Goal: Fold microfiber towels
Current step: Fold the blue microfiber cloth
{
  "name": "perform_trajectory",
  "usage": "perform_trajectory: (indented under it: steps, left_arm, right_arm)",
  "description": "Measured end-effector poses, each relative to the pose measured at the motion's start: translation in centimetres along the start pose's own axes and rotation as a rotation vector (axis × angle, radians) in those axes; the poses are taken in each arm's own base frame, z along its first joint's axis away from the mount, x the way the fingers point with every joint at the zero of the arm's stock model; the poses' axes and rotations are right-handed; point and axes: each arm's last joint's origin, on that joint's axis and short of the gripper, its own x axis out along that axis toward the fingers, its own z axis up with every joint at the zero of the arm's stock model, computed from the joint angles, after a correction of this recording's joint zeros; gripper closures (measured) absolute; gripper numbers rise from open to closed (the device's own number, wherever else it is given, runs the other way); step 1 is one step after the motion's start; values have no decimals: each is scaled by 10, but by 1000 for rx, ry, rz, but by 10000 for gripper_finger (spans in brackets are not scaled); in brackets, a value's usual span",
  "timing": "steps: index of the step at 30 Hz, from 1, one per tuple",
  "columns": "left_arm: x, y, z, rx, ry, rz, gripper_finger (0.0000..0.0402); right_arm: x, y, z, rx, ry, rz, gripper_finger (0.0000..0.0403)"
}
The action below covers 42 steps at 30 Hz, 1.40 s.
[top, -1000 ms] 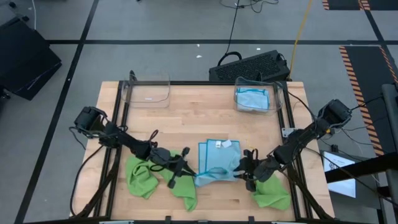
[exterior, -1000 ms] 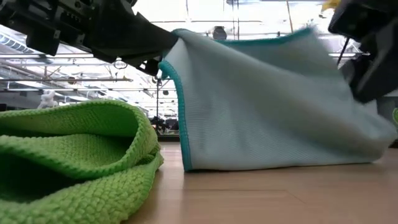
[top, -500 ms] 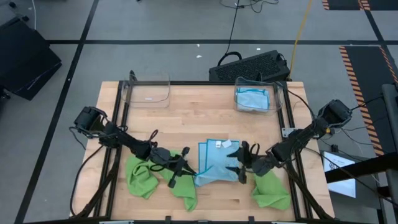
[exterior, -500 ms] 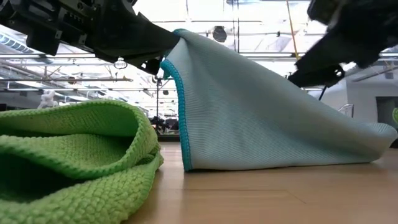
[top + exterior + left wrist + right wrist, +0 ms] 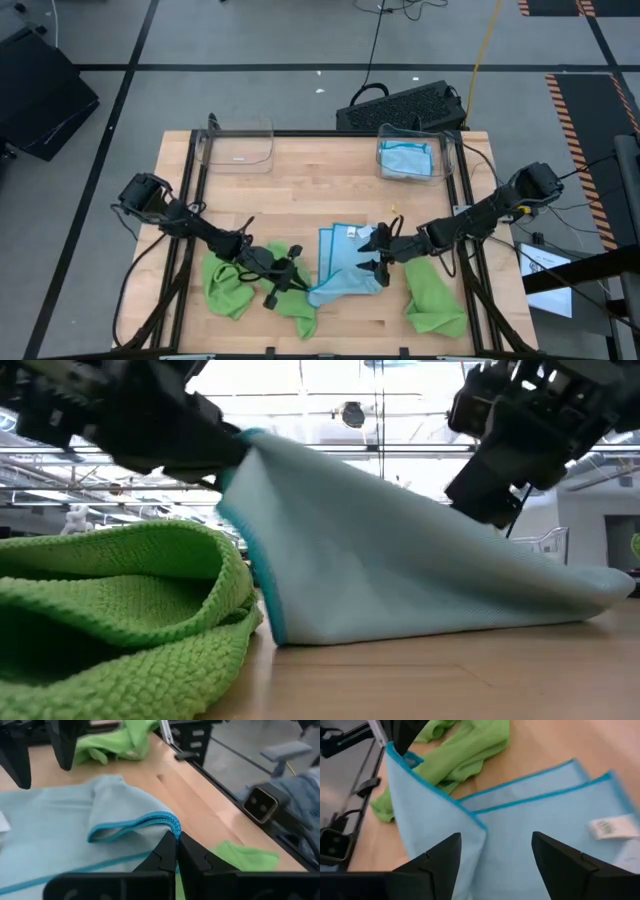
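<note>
Whereas half a second earlier the right gripper sat at the blue towel's right edge, it had moved up over it, jaws wide and empty. White tag — print unreadable. Left gripper pinched shut on the towel's near-left corner, lifted beside the green towel — the rest on the table.

I count two clear plastic bins: one at the table's far left, one at far right. My two arms work here. Light blue microfiber towels: two, one partly folded, one folded. Lime green towels: two heaps.
</note>
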Motion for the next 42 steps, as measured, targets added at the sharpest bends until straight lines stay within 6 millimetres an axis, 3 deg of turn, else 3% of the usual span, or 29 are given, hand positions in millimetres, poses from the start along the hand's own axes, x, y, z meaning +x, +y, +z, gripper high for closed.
perform_trajectory:
  steps: [11, 17, 20, 33, 42]
  left_arm:
    - [17, -16, -32, 1, 111, -67, 395]
    - [19, -16, -35, -13, 104, -62, 393]
    - [19, -16, -34, -10, 102, -59, 397]
    - [19, -16, -35, 14, 107, -59, 393]
    - [19, -16, -35, 18, 108, -58, 394]
  right_arm:
    - [47, -10, -5, 84, -27, 207, 164]
    - [81, -8, 9, 78, 86, 295, 181]
    - [92, -6, 14, 59, 192, 255, 185]
    - [92, -8, 16, 162, 326, 204, 163]
    - [81, 15, 15, 91, 393, 436, 182]
